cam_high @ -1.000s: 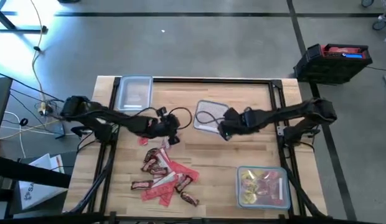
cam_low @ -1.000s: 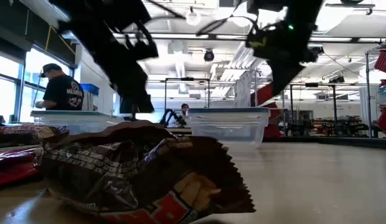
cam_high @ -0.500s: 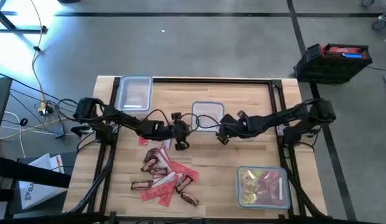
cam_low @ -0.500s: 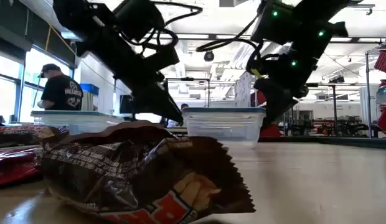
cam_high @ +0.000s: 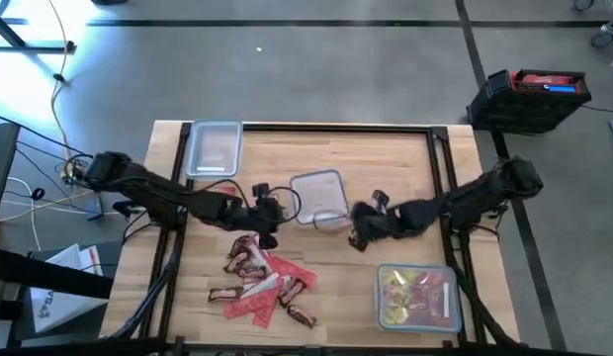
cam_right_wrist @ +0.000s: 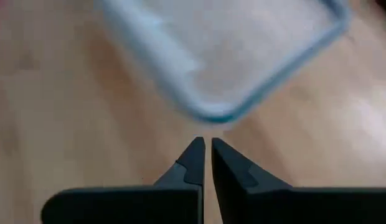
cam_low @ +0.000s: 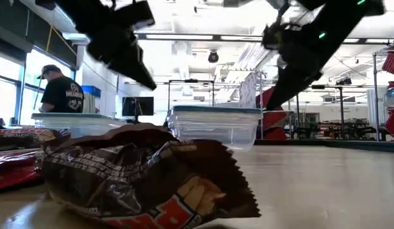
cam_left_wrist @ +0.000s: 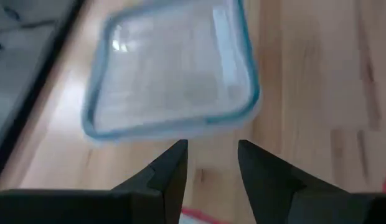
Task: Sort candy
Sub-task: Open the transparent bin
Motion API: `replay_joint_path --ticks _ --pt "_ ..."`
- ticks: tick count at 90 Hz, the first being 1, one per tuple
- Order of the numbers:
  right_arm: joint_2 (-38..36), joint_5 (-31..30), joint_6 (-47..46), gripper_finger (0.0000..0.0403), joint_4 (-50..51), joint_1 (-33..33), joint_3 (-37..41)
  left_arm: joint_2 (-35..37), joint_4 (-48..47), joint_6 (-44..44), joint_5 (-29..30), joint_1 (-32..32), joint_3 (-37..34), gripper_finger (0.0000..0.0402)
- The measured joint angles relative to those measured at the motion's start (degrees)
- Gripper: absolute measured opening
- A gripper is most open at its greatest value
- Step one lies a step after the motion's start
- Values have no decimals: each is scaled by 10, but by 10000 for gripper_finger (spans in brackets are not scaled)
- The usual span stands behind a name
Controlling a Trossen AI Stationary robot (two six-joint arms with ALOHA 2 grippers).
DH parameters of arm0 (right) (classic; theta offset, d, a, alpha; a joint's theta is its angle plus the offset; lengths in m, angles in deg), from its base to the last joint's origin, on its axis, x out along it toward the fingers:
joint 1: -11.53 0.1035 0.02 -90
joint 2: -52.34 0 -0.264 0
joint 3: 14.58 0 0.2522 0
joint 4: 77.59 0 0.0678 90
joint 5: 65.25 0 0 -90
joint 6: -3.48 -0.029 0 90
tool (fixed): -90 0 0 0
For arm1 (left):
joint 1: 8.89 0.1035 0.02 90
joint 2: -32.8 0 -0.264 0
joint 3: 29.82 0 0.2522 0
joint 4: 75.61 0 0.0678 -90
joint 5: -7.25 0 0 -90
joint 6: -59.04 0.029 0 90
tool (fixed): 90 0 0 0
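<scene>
Both arms (cam_high: 158, 193) reach inward, apparently flanking the empty container (cam_high: 317, 197).

No legible wording on the sorting worktop

The dark brown crinkled foil candy wrapper (cam_low: 140, 181) nearest the low camera carries large red-and-white lettering along its lower edge and fine pale print across its side, but neither can be read. The person in a dark T-shirt (cam_low: 59, 94) standing in the room behind has pale printing on the shirt's back, too small to make out. From above, the red and brown wrapped sweets (cam_high: 262, 282) heaped on the light wooden worktop (cam_high: 386, 158) show white markings only as specks, and the white sheet (cam_high: 61, 287) lying on the floor beside the worktop bears dark and red print that is also unreadable.
</scene>
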Motion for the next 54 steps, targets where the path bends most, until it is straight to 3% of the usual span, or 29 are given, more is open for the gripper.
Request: replay_joint_path --ticks 8,16,39,54 --pt "18 -25 -10 0 -19 28 0 -17 92 19 34 4 0 126" --pt "46 -28 -13 1 -39 32 0 -49 168 56 16 26 0 126" --pt "147 8 39 4 -138 0 1 -136 313 131 -122 130 0 126" --pt "162 28 45 40 -159 -26 1 -164 353 146 -197 175 0 126"
